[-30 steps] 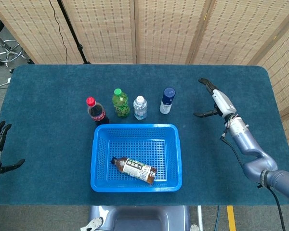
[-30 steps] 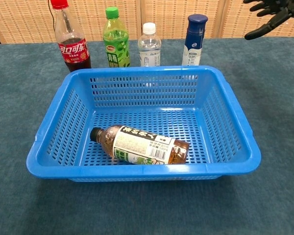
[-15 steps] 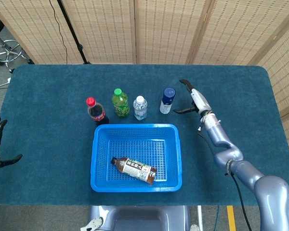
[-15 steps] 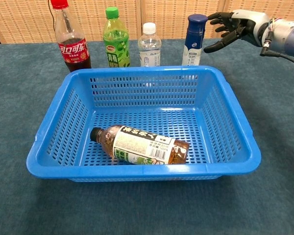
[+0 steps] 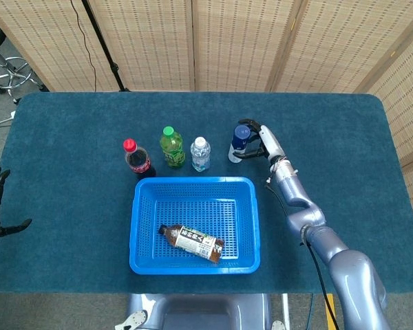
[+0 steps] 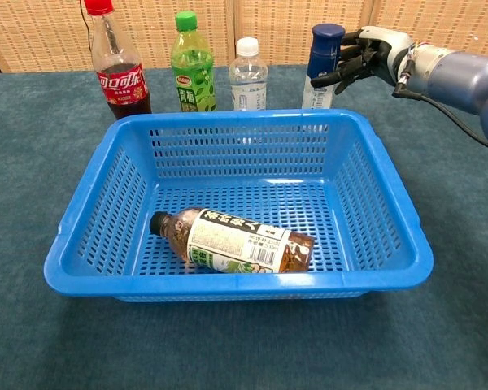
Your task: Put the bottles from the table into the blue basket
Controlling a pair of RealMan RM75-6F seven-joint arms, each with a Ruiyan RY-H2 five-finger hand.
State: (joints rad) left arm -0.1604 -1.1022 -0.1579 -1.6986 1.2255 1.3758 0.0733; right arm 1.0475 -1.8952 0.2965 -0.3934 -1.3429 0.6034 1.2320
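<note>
Dark blue surface: the right hand has its fingers curled round the blue-capped bottle, touching it; a firm hold I cannot tell.

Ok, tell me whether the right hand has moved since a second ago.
Yes. In the head view the right hand has swept left across the table and now sits against the blue-capped bottle, which has stayed put.

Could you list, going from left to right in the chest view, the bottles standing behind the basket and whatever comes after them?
Red-capped cola bottle → green-capped bottle → small clear water bottle → blue-capped bottle → right hand, at the blue-capped bottle's side.
</note>
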